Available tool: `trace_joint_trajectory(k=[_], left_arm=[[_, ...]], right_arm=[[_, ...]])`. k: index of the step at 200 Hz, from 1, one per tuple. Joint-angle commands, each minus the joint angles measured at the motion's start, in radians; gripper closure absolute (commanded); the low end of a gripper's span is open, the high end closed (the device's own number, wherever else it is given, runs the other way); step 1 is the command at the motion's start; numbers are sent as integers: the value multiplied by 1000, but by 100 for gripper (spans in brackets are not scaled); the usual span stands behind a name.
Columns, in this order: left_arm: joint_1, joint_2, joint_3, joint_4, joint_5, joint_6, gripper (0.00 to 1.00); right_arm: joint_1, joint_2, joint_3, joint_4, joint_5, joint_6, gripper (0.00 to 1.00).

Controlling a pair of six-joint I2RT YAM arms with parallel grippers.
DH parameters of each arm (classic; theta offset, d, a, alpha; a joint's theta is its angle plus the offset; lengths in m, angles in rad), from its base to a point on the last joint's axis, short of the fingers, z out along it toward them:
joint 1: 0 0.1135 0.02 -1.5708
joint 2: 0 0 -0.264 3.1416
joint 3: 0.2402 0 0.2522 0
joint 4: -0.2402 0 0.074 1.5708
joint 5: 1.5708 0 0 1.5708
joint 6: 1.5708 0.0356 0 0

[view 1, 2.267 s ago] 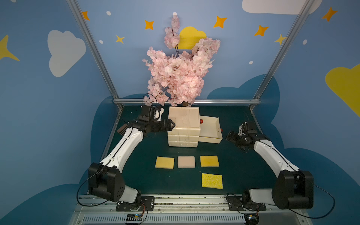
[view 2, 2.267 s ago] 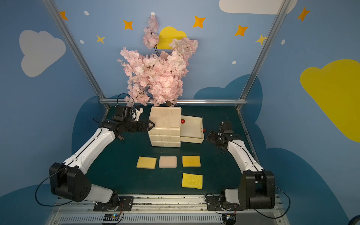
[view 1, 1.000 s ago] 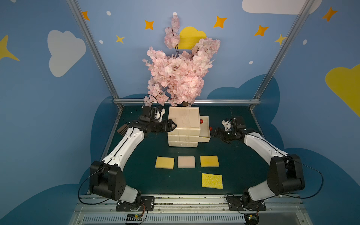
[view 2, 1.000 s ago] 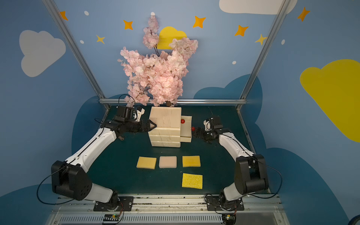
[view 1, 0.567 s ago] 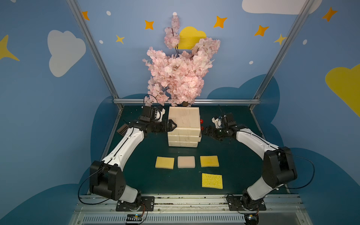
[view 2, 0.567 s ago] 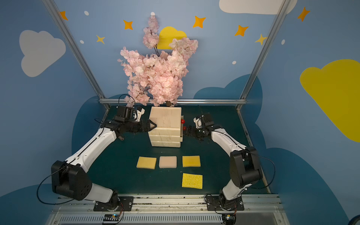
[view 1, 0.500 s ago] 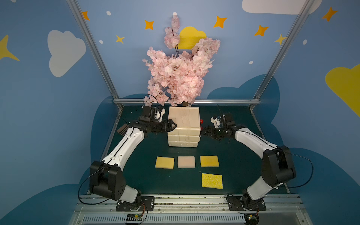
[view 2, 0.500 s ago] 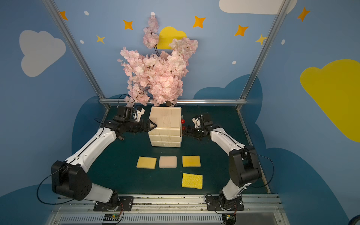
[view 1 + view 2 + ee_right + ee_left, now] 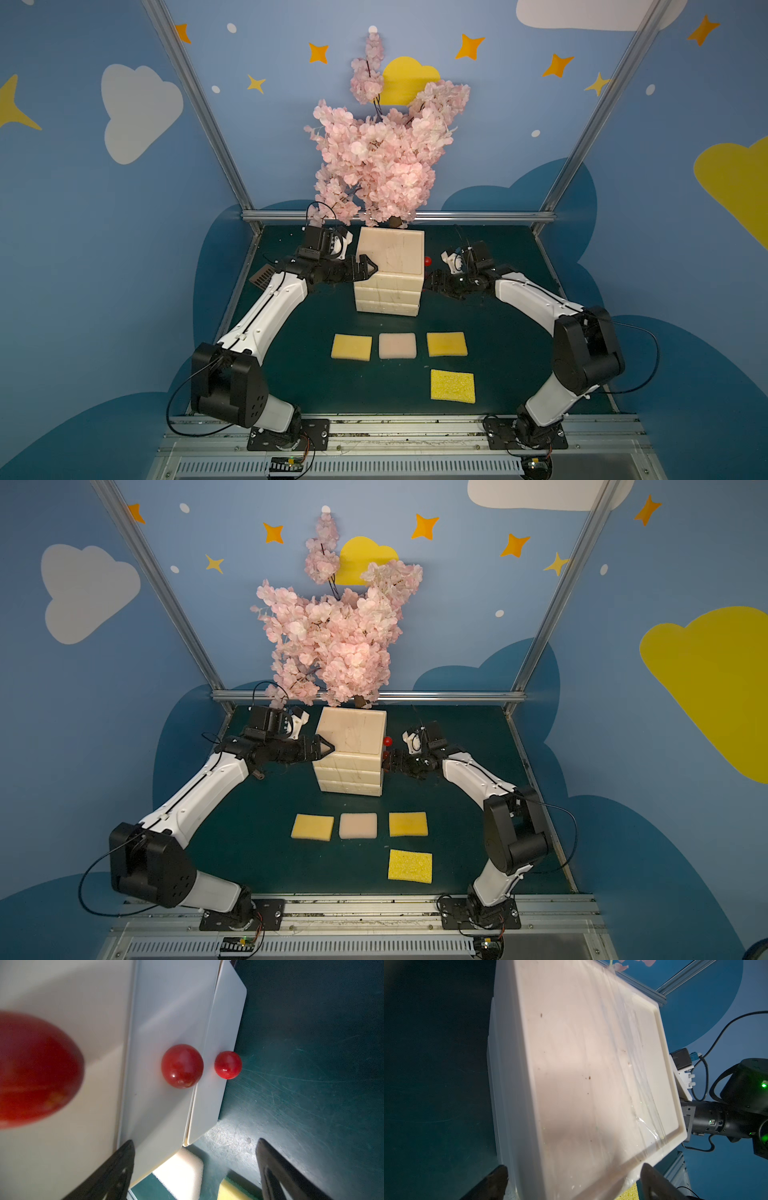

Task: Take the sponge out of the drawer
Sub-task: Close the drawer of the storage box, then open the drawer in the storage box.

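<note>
Nearest: bright yellow sponge (image 9: 452, 386) flat on mat (image 9: 291, 374) | row of three sponges (image 9: 397, 345) behind | drawer unit (image 9: 390, 257), drawers pushed in | left gripper (image 9: 368, 270) spread wide at its top-left edge | right gripper (image 9: 431, 280) spread wide by red knobs (image 9: 182, 1066)

Same build both sides: the left arm (image 9: 270, 307) and right arm (image 9: 536, 297) are skinned in white shells, capped by chunky black joint housings (image 9: 228, 386). The left gripper (image 9: 574, 1166) and right gripper (image 9: 194, 1141) are tipped with dark pointed fingers (image 9: 108, 1180). Thin black cables (image 9: 80, 889) are looped out at 8 o'clock and 3 o'clock of those housings. Black base plates (image 9: 286, 434) are bolted down with corner screws.
</note>
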Motion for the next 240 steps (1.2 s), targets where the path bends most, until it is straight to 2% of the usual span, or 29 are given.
trace_joint_trajectory(k=[1, 30, 81, 106, 131, 183, 240], left_arm=[[4, -6, -13, 12, 12, 6, 1], [4, -4, -14, 17, 20, 3, 2], [2, 8, -19, 30, 55, -15, 4], [3, 19, -24, 48, 94, -33, 6], [-1, 24, -25, 48, 98, -35, 7], [-6, 25, -25, 48, 98, -33, 7], [-5, 25, -25, 47, 99, -32, 7]], right_arm=[[3, -13, 19, -5, 17, -20, 10], [-38, -59, -28, 29, -18, -23, 10], [-178, -120, -162, 170, -196, 4, 13], [-201, -47, -154, 196, -278, 23, 20], [-203, 56, -146, 281, -367, 73, 30], [-196, 199, -130, 457, -459, 180, 33], [-174, 326, -72, 541, -497, 251, 36]])
